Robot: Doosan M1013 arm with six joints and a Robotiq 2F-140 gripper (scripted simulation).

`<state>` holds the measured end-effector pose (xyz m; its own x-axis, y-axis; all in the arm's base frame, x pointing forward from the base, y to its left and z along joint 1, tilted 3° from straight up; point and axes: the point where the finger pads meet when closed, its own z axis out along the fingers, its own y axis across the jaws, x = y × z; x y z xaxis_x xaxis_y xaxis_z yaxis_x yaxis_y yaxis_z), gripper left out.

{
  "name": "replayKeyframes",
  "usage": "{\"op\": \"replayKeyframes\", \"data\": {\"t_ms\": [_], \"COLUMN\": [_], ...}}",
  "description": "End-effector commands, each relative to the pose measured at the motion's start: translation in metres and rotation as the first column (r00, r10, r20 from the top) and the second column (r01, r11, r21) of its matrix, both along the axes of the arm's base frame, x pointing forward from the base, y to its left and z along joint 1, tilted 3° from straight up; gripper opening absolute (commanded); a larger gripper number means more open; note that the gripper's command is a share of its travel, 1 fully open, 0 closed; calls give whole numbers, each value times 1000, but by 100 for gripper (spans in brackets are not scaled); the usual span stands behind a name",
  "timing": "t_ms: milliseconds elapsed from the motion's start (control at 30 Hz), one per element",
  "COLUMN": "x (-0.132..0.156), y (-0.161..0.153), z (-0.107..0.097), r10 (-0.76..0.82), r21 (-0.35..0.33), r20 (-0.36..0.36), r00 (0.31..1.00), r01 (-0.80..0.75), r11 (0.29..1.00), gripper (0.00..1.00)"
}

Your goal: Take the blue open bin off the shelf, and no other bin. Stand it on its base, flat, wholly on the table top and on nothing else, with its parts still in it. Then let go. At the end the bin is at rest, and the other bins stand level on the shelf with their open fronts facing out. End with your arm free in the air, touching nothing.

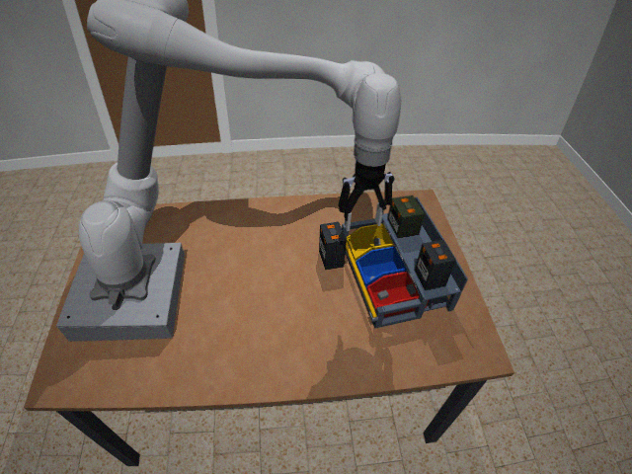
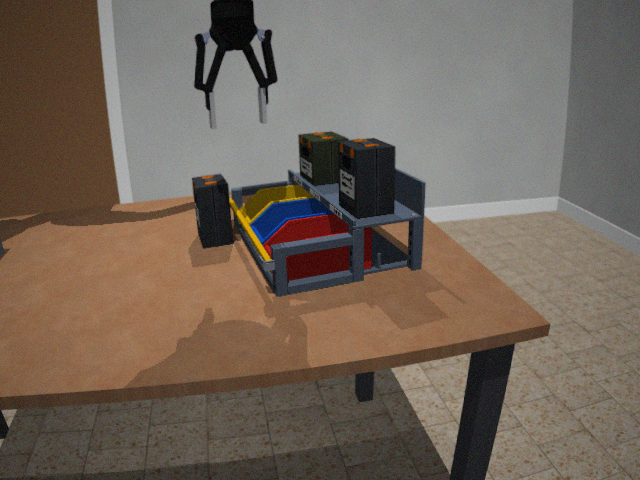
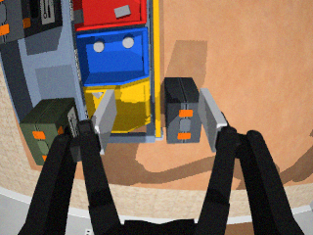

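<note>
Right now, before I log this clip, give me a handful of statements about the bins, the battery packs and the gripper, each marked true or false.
1. The blue bin sits in the shelf between the yellow bin and the red bin. True.
2. The gripper is closed on the blue bin's rim. False: it hangs open in the air, well above the shelf, holding nothing.
3. A black battery pack stands on the table beside the shelf's yellow end. True.
4. The shelf's top board carries three packs. False: two stand there, a green pack and a black pack.
5. The blue bin is empty. False: the wrist view shows two pale round parts inside.
</note>
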<state>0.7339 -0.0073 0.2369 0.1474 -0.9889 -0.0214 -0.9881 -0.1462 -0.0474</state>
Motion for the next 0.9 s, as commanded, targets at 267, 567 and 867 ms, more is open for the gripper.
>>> {"op": "replayKeyframes", "data": {"t_ms": [267,567,867], "x": [0,1,1], "y": [0,1,1], "z": [-19,-47,-47], "r10": [0,0,0], "r21": [0,0,0], "r20": [0,0,0], "r00": [1000,1000,1000], "r01": [0,0,0], "r11": [1000,1000,1000], "gripper": [57,57,57]}}
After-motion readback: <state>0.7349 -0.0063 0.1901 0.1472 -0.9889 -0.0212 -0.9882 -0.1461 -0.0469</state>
